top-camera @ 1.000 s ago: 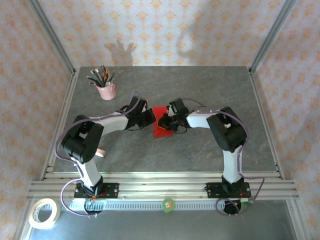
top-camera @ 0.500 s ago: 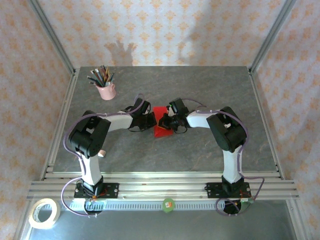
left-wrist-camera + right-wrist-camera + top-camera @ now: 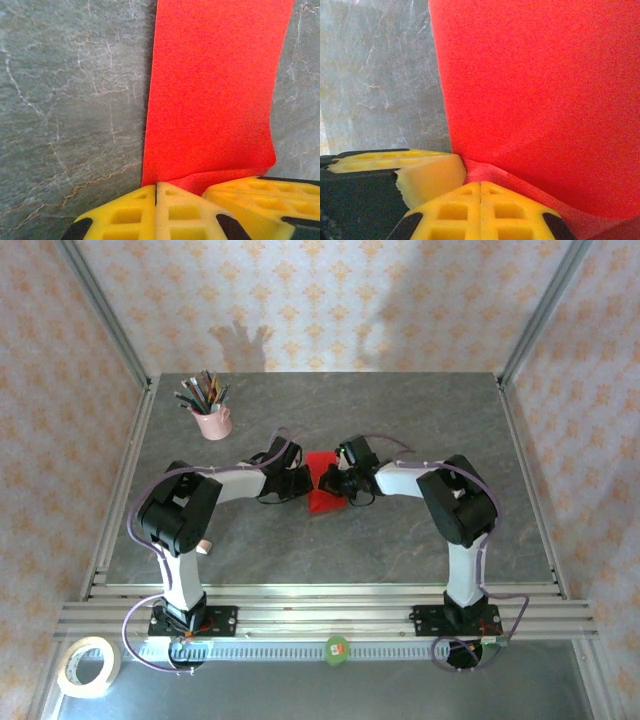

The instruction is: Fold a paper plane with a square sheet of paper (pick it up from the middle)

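1. Since a second ago the left arm's elbow has swung inward toward the centre, and the left gripper [image 3: 300,480] has stayed nearly shut at the red sheet. The right arm has barely shifted.
2. The paper plane [image 3: 322,487] lies near the middle of the grey tabletop [image 3: 420,420], directly between the two grippers. From above it reads as a short, folded red shape rather than a sharp dart.
3. In the left wrist view the paper plane [image 3: 215,90] stretches away as a long flat red strip on the tabletop [image 3: 70,100]. Its near edge curls up and runs in between the yellow pads [image 3: 150,215].
4. The left gripper [image 3: 202,187] is clenched on that lifted near edge, with almost no gap between the pads.
5. The right gripper [image 3: 338,483] meets the sheet from the opposite side, reaching over its right part.
6. In the right wrist view the paper plane [image 3: 545,90] rises as a broad red surface with a crease near the bottom. The right gripper [image 3: 463,173] has its pad tips brought together and looks to be grasping the paper there.
7. A pink cup [image 3: 211,423] holding pencils [image 3: 203,392] stands well apart at the far left of the tabletop.
8. A roll of tape [image 3: 87,665] lies beyond the near rail at the lower left.
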